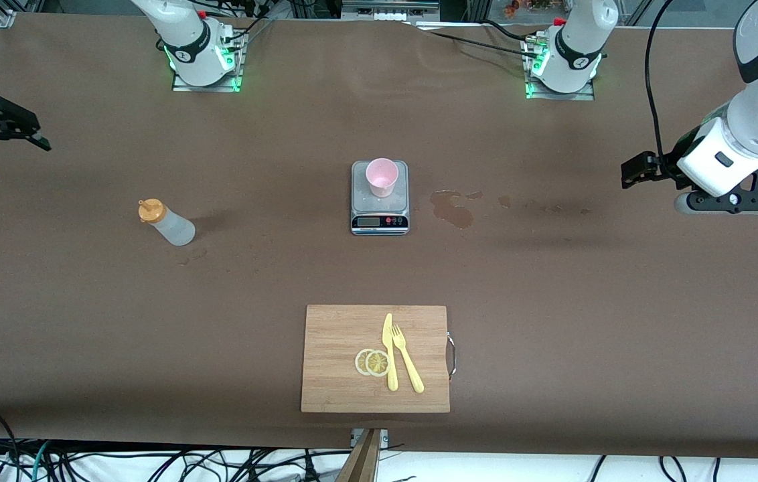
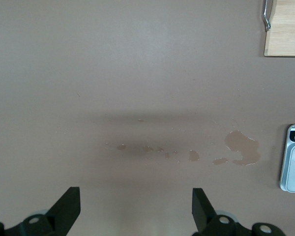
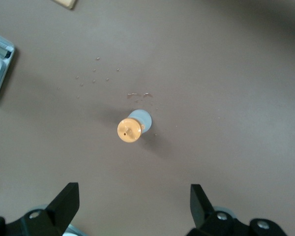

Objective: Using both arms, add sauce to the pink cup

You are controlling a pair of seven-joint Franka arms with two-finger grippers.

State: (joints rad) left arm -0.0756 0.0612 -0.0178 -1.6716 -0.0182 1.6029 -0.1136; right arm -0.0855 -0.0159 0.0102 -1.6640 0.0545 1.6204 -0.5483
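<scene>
Here both arms hang out at the ends of the counter (image 1: 84,321), clear of the task's things. The left end effector (image 1: 643,171) hovers over bare counter at the left arm's end, its fingers (image 2: 69,209) spread wide apart on nothing. The right end effector (image 1: 7,127) hovers at the right arm's end, fingers (image 3: 66,204) likewise wide apart and holding nothing; its wrist view looks straight down on the sauce bottle.

The sauce bottle (image 1: 168,224) stands upright on the counter toward the right arm's end, orange cap (image 3: 129,131) on, well apart from the pink cup (image 1: 382,177). The cup stands upright on the scale (image 1: 380,217) near the middle of the counter. Its inside looks pale pink from the front view, and whether any sauce lies in it cannot be told. The bottle's body is translucent and its fill level is unclear.

A brown puddle (image 1: 454,209) and smaller drops lie on the counter just beside the scale, toward the left arm's end.

This scene fits two stages: arms parked ahead of picking up the bottle, or arms drawn back with the bottle set down after pouring. The pictures do not settle which.

Nearer the front camera, a cutting board (image 1: 339,335) carries two lemon slices (image 1: 372,362), a yellow knife (image 1: 390,351) and a yellow fork (image 1: 407,358), all apart from the task's things.
</scene>
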